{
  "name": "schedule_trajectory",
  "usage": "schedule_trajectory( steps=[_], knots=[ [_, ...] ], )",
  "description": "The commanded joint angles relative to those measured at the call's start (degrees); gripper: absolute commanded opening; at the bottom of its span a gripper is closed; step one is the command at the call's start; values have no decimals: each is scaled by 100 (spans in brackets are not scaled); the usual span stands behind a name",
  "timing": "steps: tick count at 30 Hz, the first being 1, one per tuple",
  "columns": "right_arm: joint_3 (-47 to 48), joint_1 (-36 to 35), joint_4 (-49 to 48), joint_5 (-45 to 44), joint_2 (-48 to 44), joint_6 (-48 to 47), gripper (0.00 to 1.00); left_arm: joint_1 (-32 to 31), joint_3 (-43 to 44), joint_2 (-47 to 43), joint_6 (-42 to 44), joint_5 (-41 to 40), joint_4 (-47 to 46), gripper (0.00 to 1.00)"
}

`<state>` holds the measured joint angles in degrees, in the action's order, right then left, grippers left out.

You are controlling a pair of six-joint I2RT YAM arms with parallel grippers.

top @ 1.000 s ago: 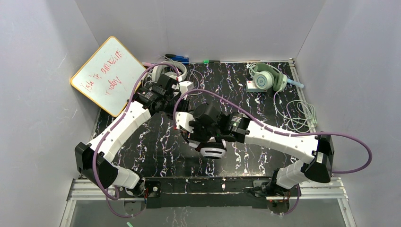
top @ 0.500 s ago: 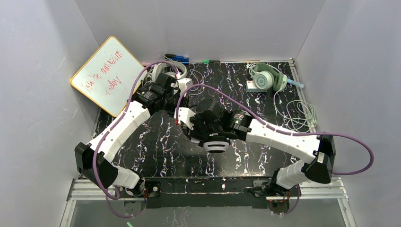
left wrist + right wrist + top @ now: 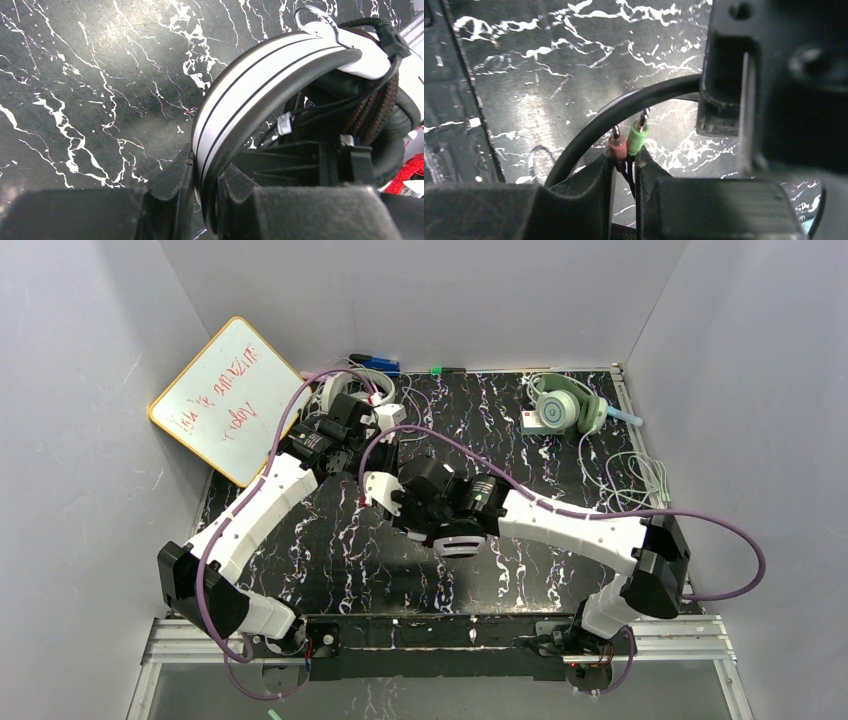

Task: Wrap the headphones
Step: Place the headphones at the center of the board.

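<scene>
Above the middle of the table (image 3: pixel 340 565), the black-and-white headset (image 3: pixel 350 115) looks light, its headband (image 3: pixel 260 75) stiff enough for the left gripper (image 3: pixel 205 175) pinching it, while the limp, tangle-prone cord (image 3: pixel 589 125) seems best led by the jack plugs (image 3: pixel 628 142) nipped in the right gripper (image 3: pixel 624 170).

The left pincer (image 3: pixel 205 187) clamps the white, black-striped headband (image 3: pixel 260 75) of the black-and-white headset (image 3: pixel 350 115); the band arches up to the right; a black earcup (image 3: pixel 400 125) and braided cable (image 3: pixel 372 107) sit behind; the black, white-veined desk (image 3: pixel 90 75) lies beneath.
</scene>
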<state>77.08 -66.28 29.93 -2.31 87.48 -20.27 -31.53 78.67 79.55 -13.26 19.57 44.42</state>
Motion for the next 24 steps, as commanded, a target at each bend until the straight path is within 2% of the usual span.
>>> schedule_trajectory(
  steps=[1,5,15,24],
  knots=[
    [-212,80,649,-672,392,165,14,72,367,-458,-382,650,-290,0],
    [-267,99,650,-768,379,224,16,72,363,-449,-393,621,-268,0],
    [-71,100,352,-334,-482,211,50,68,206,-315,-503,190,-272,0],
    [0,109,36,364,-1292,359,64,68,-112,-339,-861,-211,-660,0]
  ],
)
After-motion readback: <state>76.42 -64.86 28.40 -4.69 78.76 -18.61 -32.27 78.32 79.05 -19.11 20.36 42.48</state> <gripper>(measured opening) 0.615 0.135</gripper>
